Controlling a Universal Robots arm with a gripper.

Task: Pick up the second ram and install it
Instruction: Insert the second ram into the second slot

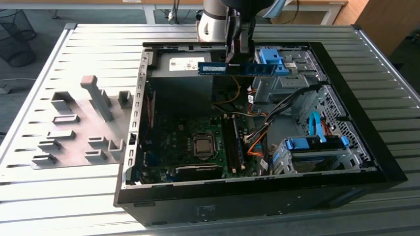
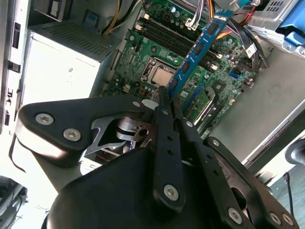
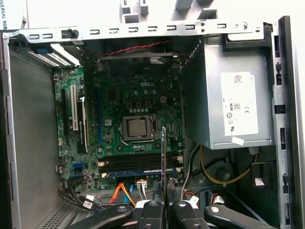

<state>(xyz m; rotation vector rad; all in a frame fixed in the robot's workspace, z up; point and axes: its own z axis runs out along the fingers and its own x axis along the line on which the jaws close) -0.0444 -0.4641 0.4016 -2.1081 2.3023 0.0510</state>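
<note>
**One ram (image 1: 236, 69) aloft in the gripper (image 1: 238, 58)**

One thin blue stick with a row of dark chips hangs level and well above the power supply (image 1: 178, 73). In the exterior view it is over the supply's inner end and reaches out past it. In the first wrist view the ram (image 3: 164, 157) shows edge-on as a narrow line just beside the power supply (image 3: 233, 100). There it crosses the slots (image 3: 138, 164) on the board (image 3: 119, 105) instead of lying along them. The second wrist view shows its chip face, the ram (image 2: 198, 50) running away from the fingertips.

The jaws are clenched on the ram's two flat faces. They hold its upper long edge near the middle, with a little more stick on the side away from the power supply. The gripper (image 2: 167, 98) leaves the lower edge bare.

By its look the stick is very light and stiff, but thin and easily harmed. It should not sag in the grip, though it could pivot if squeezed far off centre. The faces near the top edge seem the sound place to hold it, clear of the contact edge. The power supply sits in a corner of the open case.
</note>
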